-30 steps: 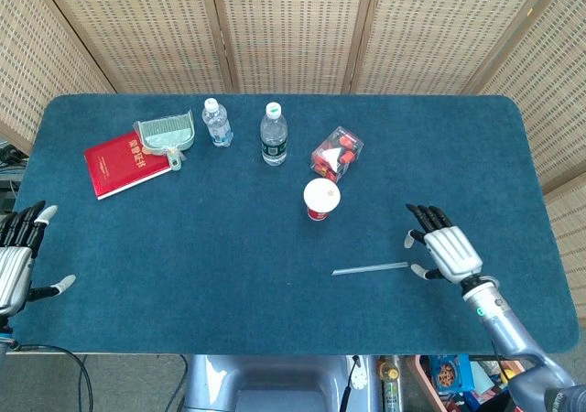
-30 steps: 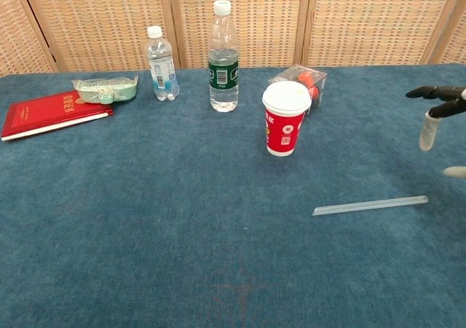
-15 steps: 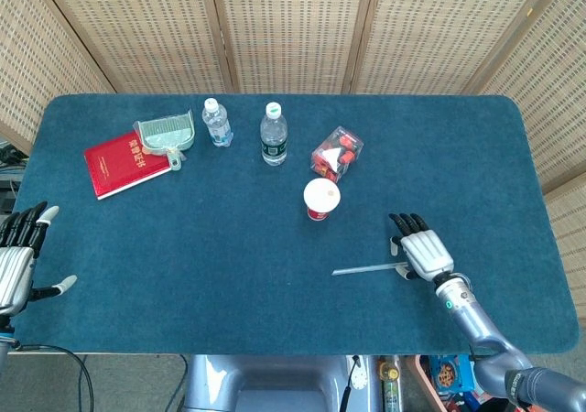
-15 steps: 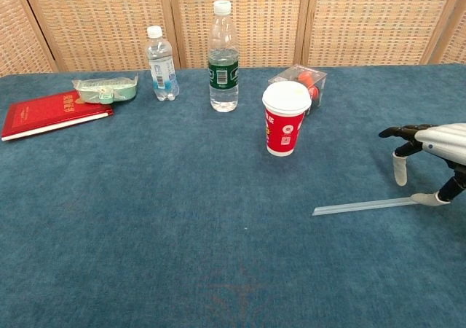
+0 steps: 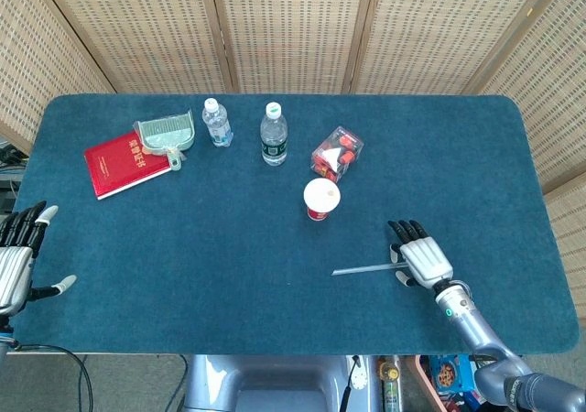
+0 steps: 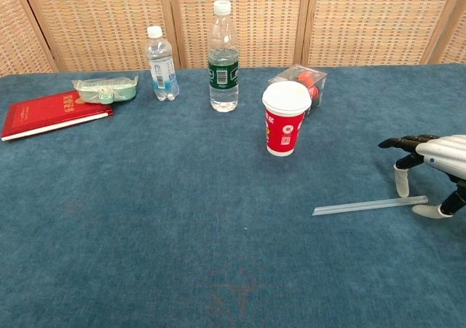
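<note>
Lower right: my right hand [image 5: 421, 261] is down on the table at the straw's [image 5: 366, 268] end, fingers spread, grasping nothing; lower left: my left hand [image 5: 16, 261] open, empty, at the table's [image 5: 183, 247] edge.

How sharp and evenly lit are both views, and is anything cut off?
Head view: sharp, even light, faint shadows, left robot hand clipped by the frame's edge. Chest view: sharp, right robot hand clipped at the edge by the clear straw.

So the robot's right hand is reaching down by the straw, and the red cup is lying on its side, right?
Not quite. The red cup stands upright with its white lid on top, as the chest view shows. The right hand is indeed down by the straw.
</note>
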Controlling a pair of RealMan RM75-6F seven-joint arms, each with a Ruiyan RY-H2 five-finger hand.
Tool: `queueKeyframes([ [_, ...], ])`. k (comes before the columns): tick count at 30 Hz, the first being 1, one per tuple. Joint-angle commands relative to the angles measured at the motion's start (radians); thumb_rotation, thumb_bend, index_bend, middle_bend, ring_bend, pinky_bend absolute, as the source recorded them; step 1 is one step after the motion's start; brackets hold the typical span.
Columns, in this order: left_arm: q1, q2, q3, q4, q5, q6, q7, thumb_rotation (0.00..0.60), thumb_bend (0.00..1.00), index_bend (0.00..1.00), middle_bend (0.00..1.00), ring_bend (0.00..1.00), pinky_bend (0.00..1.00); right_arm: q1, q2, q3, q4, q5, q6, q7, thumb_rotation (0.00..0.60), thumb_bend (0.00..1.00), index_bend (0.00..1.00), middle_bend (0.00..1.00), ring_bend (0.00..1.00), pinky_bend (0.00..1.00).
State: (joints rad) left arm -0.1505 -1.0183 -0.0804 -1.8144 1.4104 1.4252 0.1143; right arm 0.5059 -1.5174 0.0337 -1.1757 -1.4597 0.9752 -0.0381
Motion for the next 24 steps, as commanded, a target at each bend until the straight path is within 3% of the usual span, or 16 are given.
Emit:
queueKeyframes([
  [1, 0.000, -0.001, 0.000, -0.001, 0.001, 0.001, 0.001, 0.600, 0.06, 0.00, 0.00, 0.00, 0.00, 0.005, -0.006, 0.002, 0.001, 0.000, 0.000, 0.001, 0.600, 0.38, 0.52, 0.09, 0.00, 0.00],
  [15, -0.001, 0.000, 0.001, 0.002, -0.003, -0.002, 0.000, 0.600, 0.06, 0.00, 0.00, 0.00, 0.00, 0.018, -0.026, 0.003, 0.025, 0.027, -0.030, -0.023, 0.600, 0.41, 0.53, 0.10, 0.00, 0.00],
  [24, 0.000, -0.001, 0.002, 0.001, -0.004, -0.002, 0.001, 0.600, 0.06, 0.00, 0.00, 0.00, 0.00, 0.025, -0.040, -0.006, 0.048, 0.014, -0.031, -0.006, 0.600, 0.48, 0.60, 0.13, 0.00, 0.00],
])
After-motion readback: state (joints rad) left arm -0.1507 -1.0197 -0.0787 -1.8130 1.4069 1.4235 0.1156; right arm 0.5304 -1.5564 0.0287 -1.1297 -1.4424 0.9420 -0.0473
